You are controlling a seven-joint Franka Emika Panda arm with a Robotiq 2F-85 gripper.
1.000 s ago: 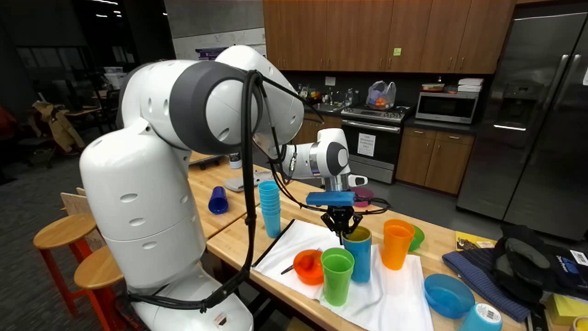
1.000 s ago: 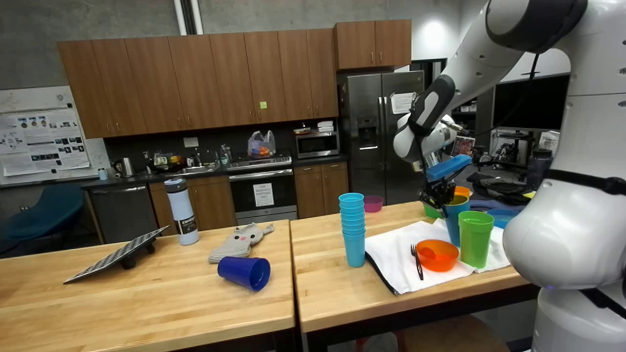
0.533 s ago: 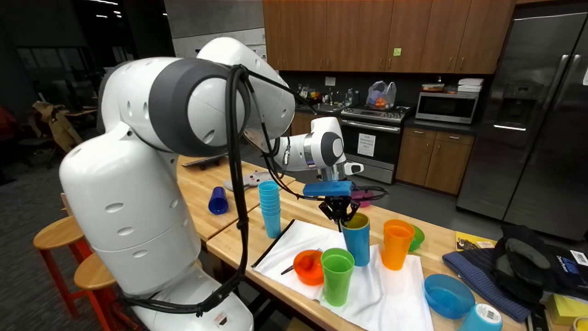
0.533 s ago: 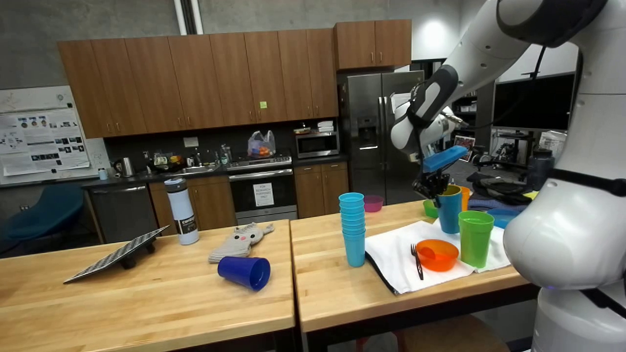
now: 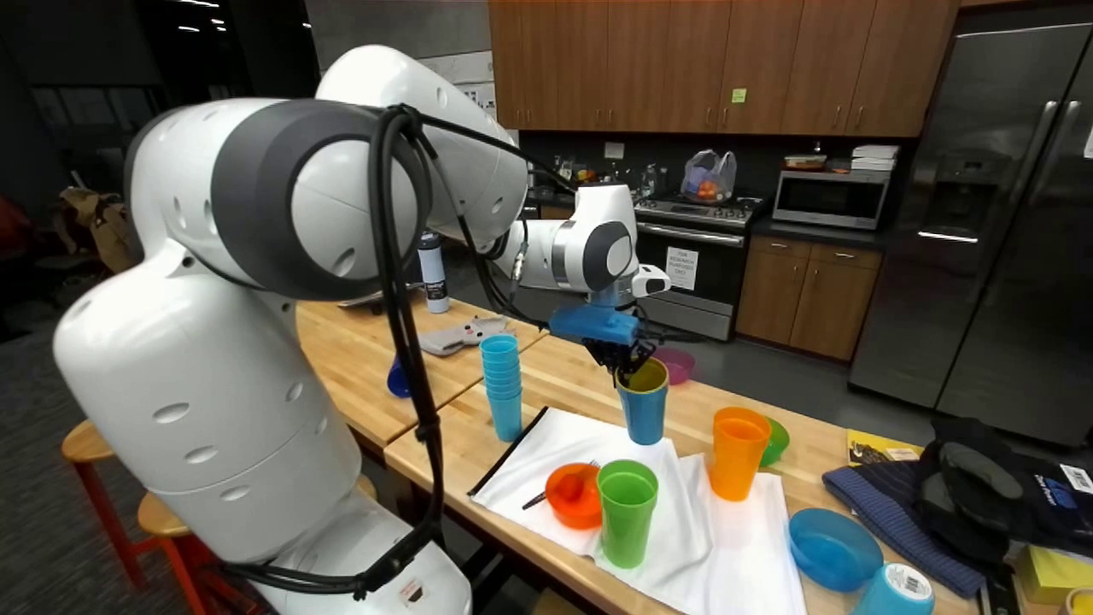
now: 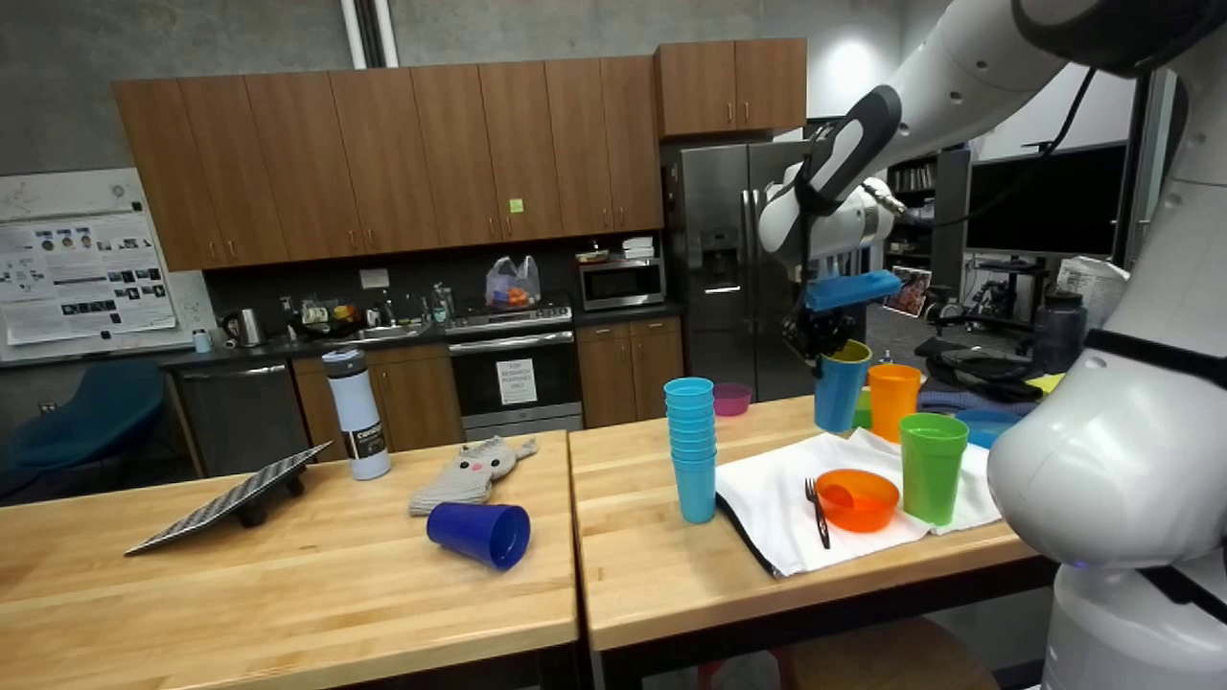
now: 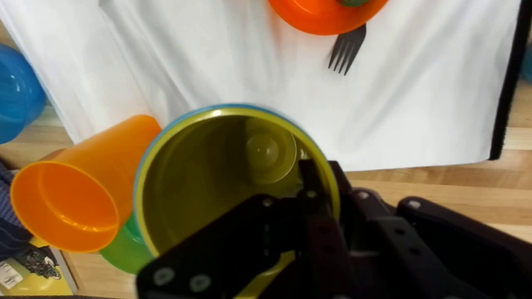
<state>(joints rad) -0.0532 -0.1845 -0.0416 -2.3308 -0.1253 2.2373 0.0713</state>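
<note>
My gripper point(image 7: 322, 171) is shut on the rim of a tall blue cup point(image 5: 645, 417) with a yellow inside. One fingertip point(image 7: 309, 168) sits within the cup, the other outside its wall. In an exterior view the cup point(image 6: 840, 398) hangs slightly tilted near the far edge of the white cloth point(image 6: 767, 479); whether its base clears the table I cannot tell. An orange cup point(image 7: 83, 187) stands beside it, with a green bowl point(image 7: 126, 249) partly hidden behind. Closer to the robot are a green cup point(image 5: 628, 517), an orange bowl point(image 5: 574, 497) and a dark fork point(image 7: 348, 47).
A stack of light blue cups point(image 6: 692, 450) stands left of the cloth. Beyond lies a purple bowl point(image 6: 732, 399). A blue bowl point(image 5: 835, 551) and dark gloves point(image 5: 973, 487) are at the right. On the adjoining table lie a dark blue cup point(image 6: 479, 533) and a bottle point(image 6: 357, 412).
The gripper and the blue cup have moved away from the green cup toward the table's far side, and up in both exterior views. The grip on the rim looks unchanged; the other dishes stay put.
</note>
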